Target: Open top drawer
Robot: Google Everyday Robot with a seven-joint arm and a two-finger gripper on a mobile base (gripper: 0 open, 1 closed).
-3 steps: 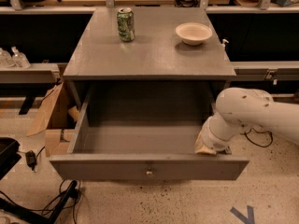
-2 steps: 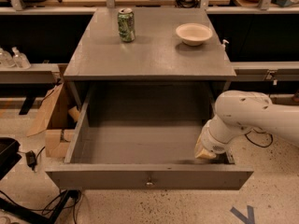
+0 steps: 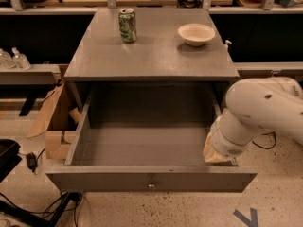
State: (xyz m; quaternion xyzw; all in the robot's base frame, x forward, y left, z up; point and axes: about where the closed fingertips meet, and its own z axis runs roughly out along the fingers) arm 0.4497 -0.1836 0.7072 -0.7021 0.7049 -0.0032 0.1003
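Observation:
The top drawer (image 3: pixel 142 141) of the grey cabinet stands pulled far out, showing its deep, bare grey box. Its front panel (image 3: pixel 94 179) faces me at the bottom, with a small round knob (image 3: pixel 151 183) at its centre. My white arm (image 3: pixel 258 110) comes in from the right. The gripper (image 3: pixel 218 156) reaches down inside the drawer at its front right corner, just behind the front panel. Its fingers show below the wrist.
On the cabinet top (image 3: pixel 151 56) stand a green can (image 3: pixel 127 25) and a cream bowl (image 3: pixel 196 34). A cardboard box (image 3: pixel 54 122) sits on the floor at the left, with cables (image 3: pixel 57 205) in front of it. Benches run along the back.
The drawer has slid further out toward me. The arm and gripper have moved up and toward me at its front right corner.

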